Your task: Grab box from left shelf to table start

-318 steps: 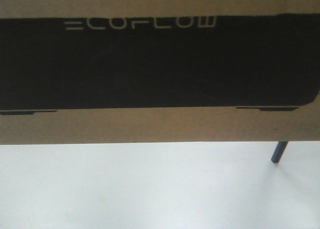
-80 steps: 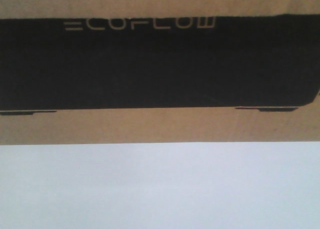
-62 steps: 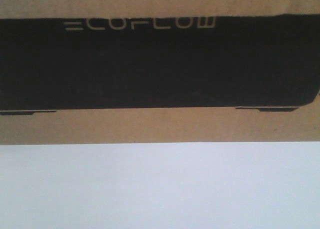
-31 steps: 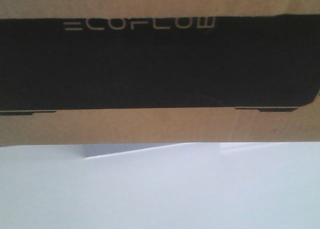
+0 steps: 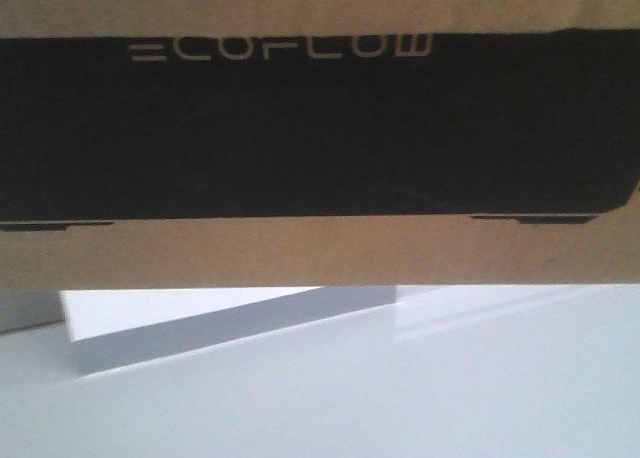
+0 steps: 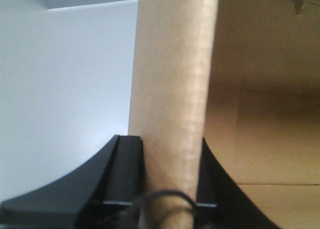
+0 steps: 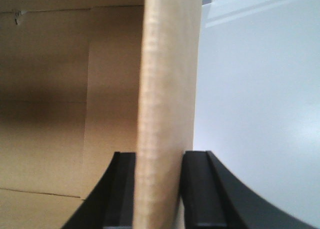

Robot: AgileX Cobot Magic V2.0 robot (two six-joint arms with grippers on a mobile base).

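In the left wrist view, an upright cardboard wall of the box [image 6: 175, 64] is being pinched by the left gripper [image 6: 167, 146], its black fingers [image 6: 129, 159] being pressed narrowly against either face. Another wall is being clamped the same way by the right gripper [image 7: 162, 159], both pads being held tight on the board. In the front view, the box is filling the upper frame, its ECOFLOW panel [image 5: 320, 128] being turned toward the camera. A white slab, probably the table [image 5: 200, 313], is being seen below its lower edge.
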